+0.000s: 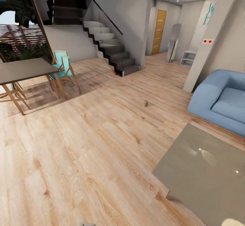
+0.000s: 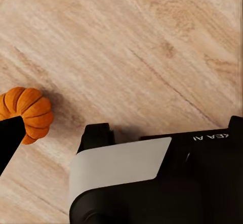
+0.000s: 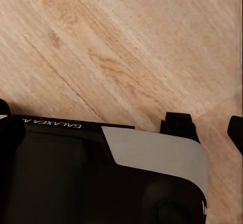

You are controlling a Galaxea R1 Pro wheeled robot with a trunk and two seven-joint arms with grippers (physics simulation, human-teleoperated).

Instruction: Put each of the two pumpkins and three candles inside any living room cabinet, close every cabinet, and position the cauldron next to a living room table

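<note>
- The robot stands on a pale wood-plank floor in an open living area, with a staircase ahead and a blue sofa to your right.
- Left gripper: one dark fingertip cuts across a pumpkin in the left wrist view. You cannot tell whether the fingers are apart or together, nor whether they touch the pumpkin, which appears to lie on the floor.
- Right gripper: two dark fingertips stand apart over bare planks, holding nothing.
- One candle stands on the floor, well ahead, between the dining table and the sofa.
- The low table has its pale-grey top at your near right, cut off by the frame edge.
- Progress: judged early. One pumpkin and one candle remain on the floor; stowing, closing, and cauldron placement are all outstanding as far as visible.
</note>
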